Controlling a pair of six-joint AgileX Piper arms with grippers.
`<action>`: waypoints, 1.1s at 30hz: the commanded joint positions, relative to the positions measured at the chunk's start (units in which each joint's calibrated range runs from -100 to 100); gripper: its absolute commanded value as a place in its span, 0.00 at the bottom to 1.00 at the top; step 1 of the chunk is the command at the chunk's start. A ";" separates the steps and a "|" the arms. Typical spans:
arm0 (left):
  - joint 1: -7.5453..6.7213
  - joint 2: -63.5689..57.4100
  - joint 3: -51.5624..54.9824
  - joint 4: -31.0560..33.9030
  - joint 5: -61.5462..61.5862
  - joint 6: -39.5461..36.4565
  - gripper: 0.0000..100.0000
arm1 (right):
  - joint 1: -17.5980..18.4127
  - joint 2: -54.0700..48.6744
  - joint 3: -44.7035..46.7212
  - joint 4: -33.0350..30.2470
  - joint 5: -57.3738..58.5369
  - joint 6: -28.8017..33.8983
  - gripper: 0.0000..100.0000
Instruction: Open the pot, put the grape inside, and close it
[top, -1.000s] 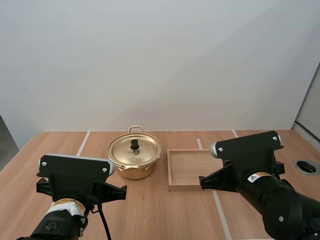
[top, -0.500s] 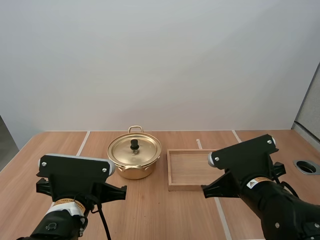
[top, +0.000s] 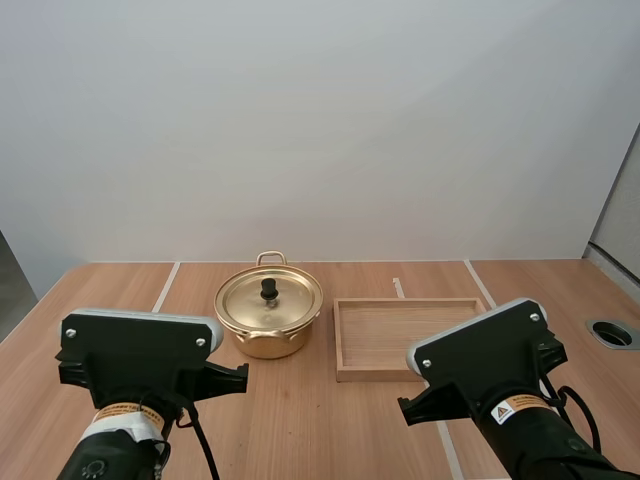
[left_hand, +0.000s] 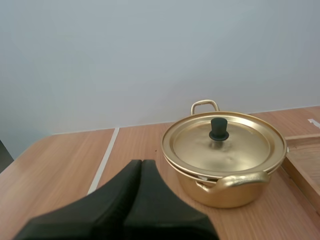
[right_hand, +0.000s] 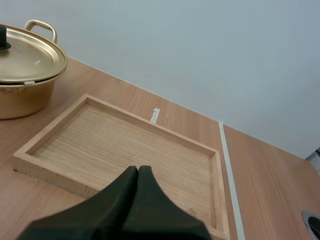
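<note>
Left gripper (left_hand: 141, 165): closed, empty; pot (left_hand: 225, 185) at 1 o'clock.
Right gripper (right_hand: 138, 170): closed, empty; withdrawn toward 6 o'clock, uncovering tray (right_hand: 125, 145).
Lid (left_hand: 240, 147): seated on the pot; no grape in sight outside.

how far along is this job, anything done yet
Done: unclear. The lid sits closed on the pot, hiding the inside, so this could be before the start or after the finish. In hand: nothing; the left gripper, facing the pot, and the right gripper, facing the wooden tray, are both shut on nothing. Left: if the pot is unfilled, every step.
</note>
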 joint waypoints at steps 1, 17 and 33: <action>0.32 -1.13 0.00 0.57 -0.68 -0.45 0.00 | 0.14 -3.45 0.20 -0.47 2.79 -0.62 0.00; 3.01 -1.13 0.00 -2.55 2.67 -1.89 0.00 | 0.14 -4.44 0.20 2.24 8.59 7.36 0.00; 3.01 -1.13 0.00 -2.55 7.81 0.73 0.00 | 0.14 -4.44 0.20 -7.19 7.84 22.53 0.00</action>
